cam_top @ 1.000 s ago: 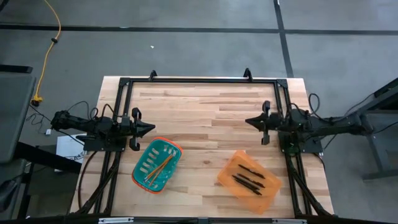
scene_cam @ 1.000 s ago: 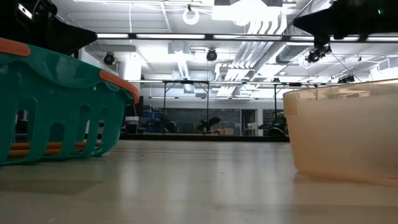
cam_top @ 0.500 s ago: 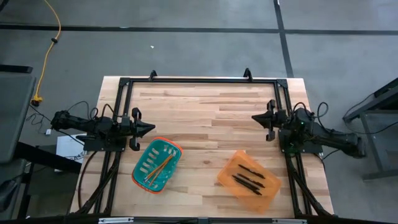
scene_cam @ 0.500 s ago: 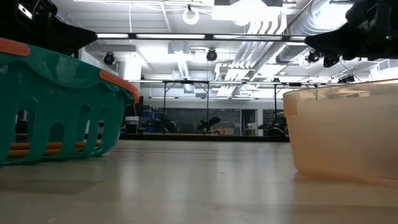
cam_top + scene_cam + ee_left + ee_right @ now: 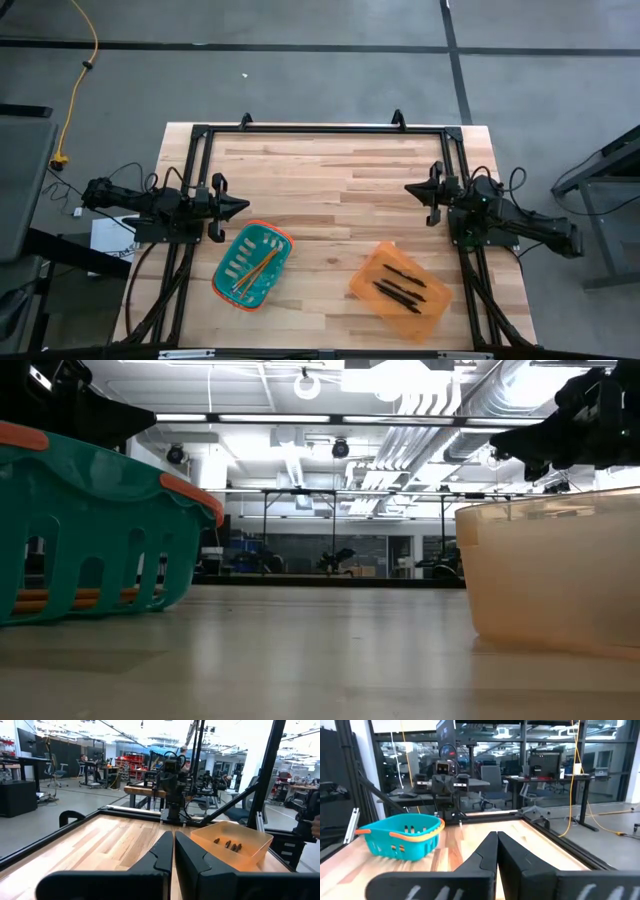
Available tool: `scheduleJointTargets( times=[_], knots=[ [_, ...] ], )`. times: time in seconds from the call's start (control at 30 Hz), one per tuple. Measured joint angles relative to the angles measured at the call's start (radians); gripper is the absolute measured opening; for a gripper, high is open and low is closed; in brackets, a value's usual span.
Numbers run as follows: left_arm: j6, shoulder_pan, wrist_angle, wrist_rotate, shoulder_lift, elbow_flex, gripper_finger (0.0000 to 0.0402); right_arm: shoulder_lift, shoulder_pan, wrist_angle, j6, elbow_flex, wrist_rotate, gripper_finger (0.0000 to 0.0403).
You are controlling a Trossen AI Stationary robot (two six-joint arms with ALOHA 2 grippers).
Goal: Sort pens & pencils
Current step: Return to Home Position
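Now, pens diagonal in bin, pencils aslant in basket; left claw, right claw closed.

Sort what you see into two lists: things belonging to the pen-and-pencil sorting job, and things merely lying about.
Job: pens in the orange bin; pencils in the teal basket; left gripper and right gripper, both shut.
Lying about: yellow cable on the floor; black frame on the table.

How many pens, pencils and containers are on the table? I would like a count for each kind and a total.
Pens: 4, in the orange bin.
Pencils: 3, bunched together in the teal basket, so this count is my best reading.
Containers: 2.
Total: 9.
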Motion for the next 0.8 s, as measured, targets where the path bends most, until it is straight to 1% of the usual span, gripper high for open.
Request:
scheduleJointTargets(
  times=[0.2, 0.43, 0.8],
  knots=[
    [0.000, 0.000, 0.000, 0.000, 0.000, 0.000, 0.0005, 0.002, 0.000, 0.013, -0.007, 0.002, 0.001, 0.0000],
    [0.000, 0.000, 0.000, 0.000, 0.000, 0.000, 0.0005, 0.003, 0.000, -0.087, -0.004, 0.004, 0.001, 0.0000],
    [0.000, 0.000, 0.000, 0.000, 0.000, 0.000, 0.0005, 0.005, 0.000, -0.089, -0.004, 0.004, 0.001, 0.0000]
  ],
)
